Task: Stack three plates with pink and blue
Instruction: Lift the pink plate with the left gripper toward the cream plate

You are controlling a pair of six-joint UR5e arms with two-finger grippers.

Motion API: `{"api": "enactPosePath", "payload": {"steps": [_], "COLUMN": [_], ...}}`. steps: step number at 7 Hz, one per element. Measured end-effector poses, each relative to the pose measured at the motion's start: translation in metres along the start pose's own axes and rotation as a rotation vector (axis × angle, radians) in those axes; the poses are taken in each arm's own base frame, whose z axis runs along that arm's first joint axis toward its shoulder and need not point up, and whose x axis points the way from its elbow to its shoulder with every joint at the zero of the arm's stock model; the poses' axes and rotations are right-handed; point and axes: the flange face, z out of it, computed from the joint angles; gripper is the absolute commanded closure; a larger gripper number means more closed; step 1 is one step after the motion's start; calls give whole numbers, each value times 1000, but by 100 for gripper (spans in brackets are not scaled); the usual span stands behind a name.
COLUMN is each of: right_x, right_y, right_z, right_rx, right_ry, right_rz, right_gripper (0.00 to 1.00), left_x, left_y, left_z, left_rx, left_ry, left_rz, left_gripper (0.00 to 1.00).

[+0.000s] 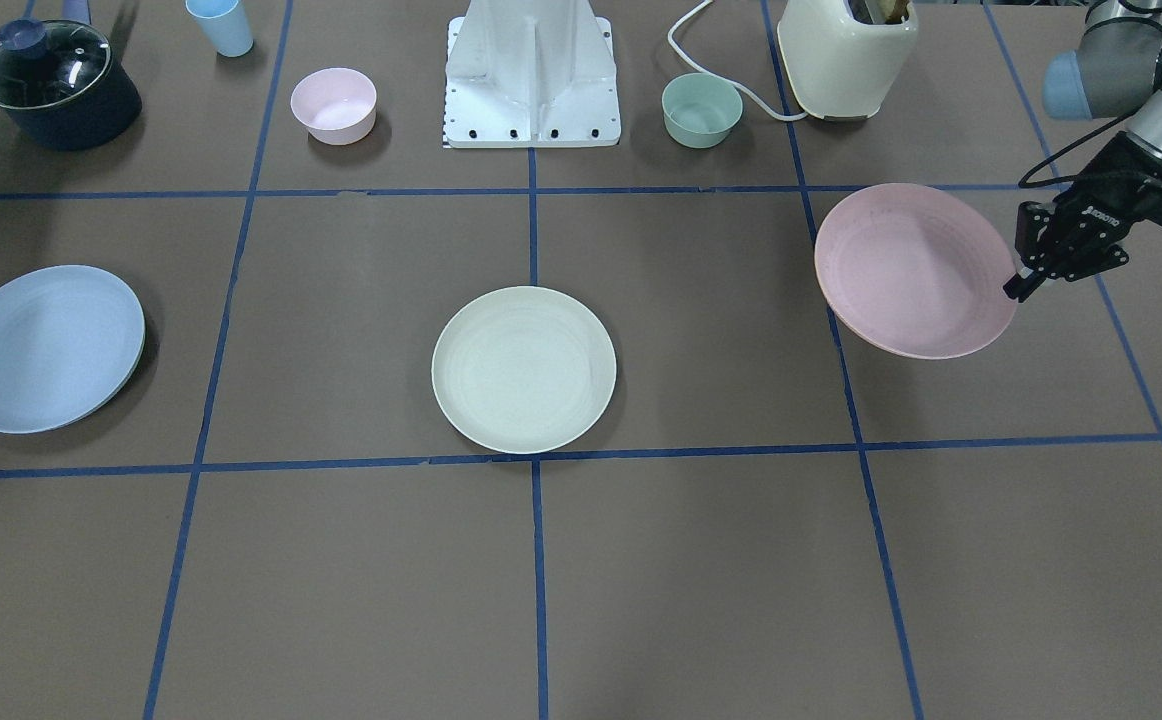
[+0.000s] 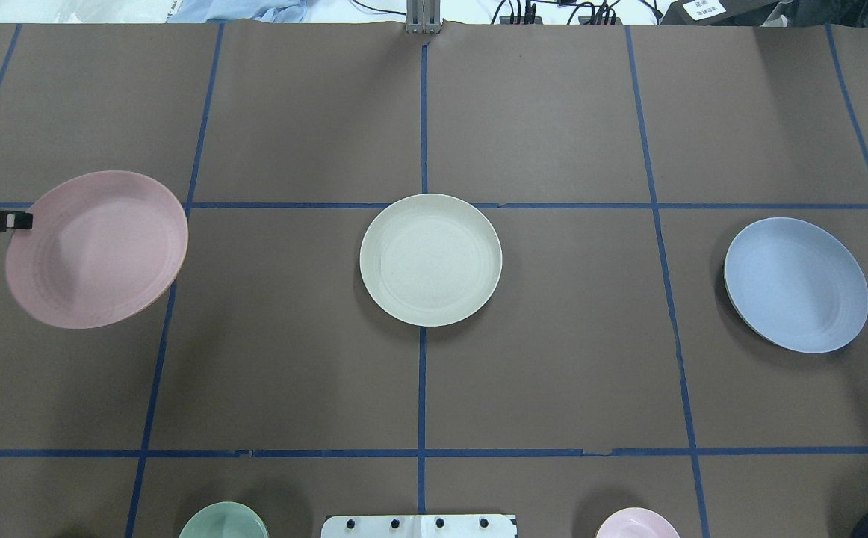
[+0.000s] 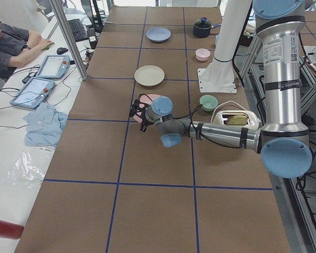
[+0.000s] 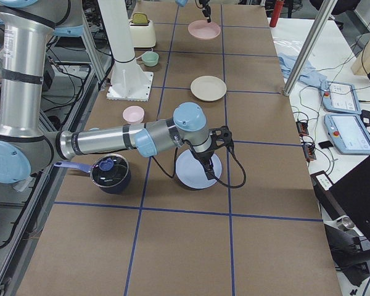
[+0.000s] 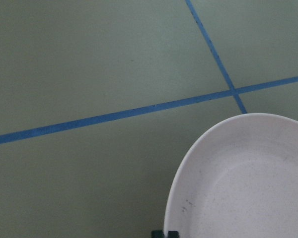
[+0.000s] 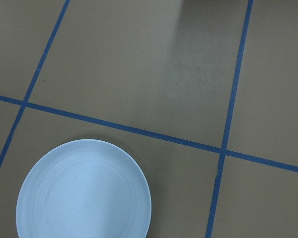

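My left gripper (image 1: pixel 1019 285) is shut on the rim of the pale pink plate (image 1: pixel 911 270) and holds it tilted a little above the table. Both show at the left edge of the overhead view, gripper (image 2: pixel 22 220) and plate (image 2: pixel 98 248). In the left wrist view the plate (image 5: pixel 248 183) fills the lower right. The cream plate (image 2: pixel 430 259) lies flat at the table's middle. The light blue plate (image 2: pixel 796 284) lies flat at the right. My right gripper (image 4: pixel 211 168) shows only in the exterior right view, near the blue plate (image 6: pixel 84 191); it is open.
Along the robot's side stand a dark pot with a glass lid (image 1: pixel 56 80), a blue cup (image 1: pixel 221 25), a small pink bowl (image 1: pixel 333 105), the robot base (image 1: pixel 533 80), a mint bowl (image 1: pixel 702 110) and a cream toaster (image 1: pixel 846 55).
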Motion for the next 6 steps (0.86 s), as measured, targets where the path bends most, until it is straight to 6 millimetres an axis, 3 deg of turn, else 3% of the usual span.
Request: {"api": "enactPosePath", "payload": {"steps": [1, 2, 4, 5, 6], "right_x": [0, 0, 0, 0, 0], "right_y": [0, 1, 3, 3, 3], "right_z": [0, 0, 1, 1, 1], "right_rx": [-1, -2, -5, -5, -5], "right_ry": [-5, -8, -10, -10, -10], "right_rz": [1, 3, 5, 6, 6], "right_gripper": [0, 0, 0, 0, 0], "left_x": [45, 98, 228, 278, 306], "left_y": [-28, -44, -50, -47, -44], "left_z": [7, 36, 129, 171, 203], "left_rx": [2, -2, -22, -30, -35], "left_ry": [13, 30, 40, 35, 20], "left_rz": [-44, -97, -228, -278, -307], "left_gripper": [100, 100, 100, 100, 100]}}
